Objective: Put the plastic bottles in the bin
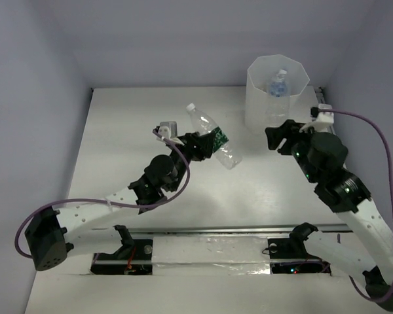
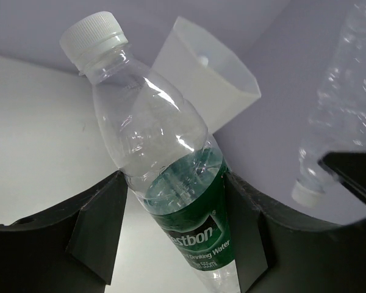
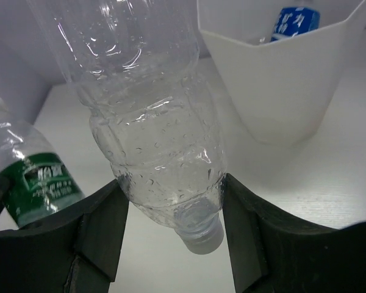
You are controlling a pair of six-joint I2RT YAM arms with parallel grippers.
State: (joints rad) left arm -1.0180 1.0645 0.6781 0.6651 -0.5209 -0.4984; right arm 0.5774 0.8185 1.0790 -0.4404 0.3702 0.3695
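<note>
- Step in hand, as I judge it: both arms carry a bottle toward the bin (image 1: 254,104), and neither bottle is dropped yet.
- The left gripper (image 2: 177,235) has its jaws clamped on the green-labelled bottle (image 1: 210,135) at the label. The bottle hangs tilted to the left of the bin, clear of its rim, white cap pointing away.
- The right gripper (image 3: 171,235) has its jaws closed around a clear bottle (image 3: 152,134), cap down, just in front of the bin's near wall.
- A blue-labelled bottle (image 3: 296,20) already lies inside the bin.
- Next move, probably: lift each bottle above the tall faceted rim, centre it over the opening and then release, one arm at a time to avoid a clash.
- Writing: the green label shows "estbon" and "Drinking Water". The blue label's white marks are unreadable.
- No other bottles show on the surface (image 1: 118,150).
</note>
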